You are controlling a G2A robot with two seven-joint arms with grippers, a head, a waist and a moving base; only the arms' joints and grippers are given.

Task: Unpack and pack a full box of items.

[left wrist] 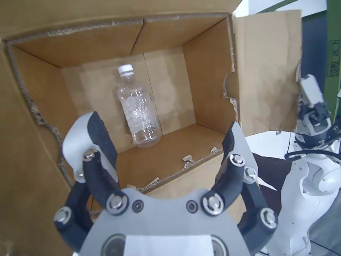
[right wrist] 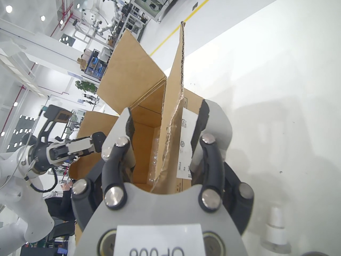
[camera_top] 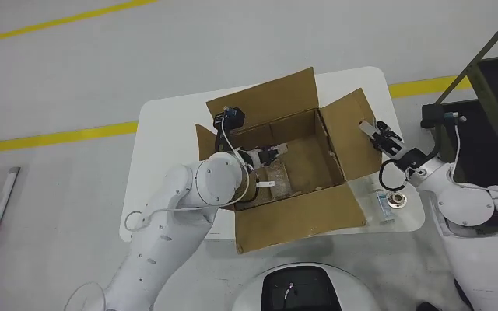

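An open cardboard box [camera_top: 299, 214] stands on the white table [camera_top: 167, 148] with its flaps spread. A clear plastic bottle [left wrist: 138, 113] with a white cap lies alone on the box floor. My left gripper [left wrist: 162, 130] hangs open above the inside of the box, over the bottle without touching it; the top view has it at the box's left part [camera_top: 274, 149]. My right gripper [right wrist: 167, 114] is open at the right side, one finger on each side of the right flap's [right wrist: 173, 102] torn edge [camera_top: 379, 134].
Two small items, a small bottle [camera_top: 384, 204] and a round metal piece [camera_top: 399, 203], lie on the table at the box's right, near my right arm. Bare table lies left of the box.
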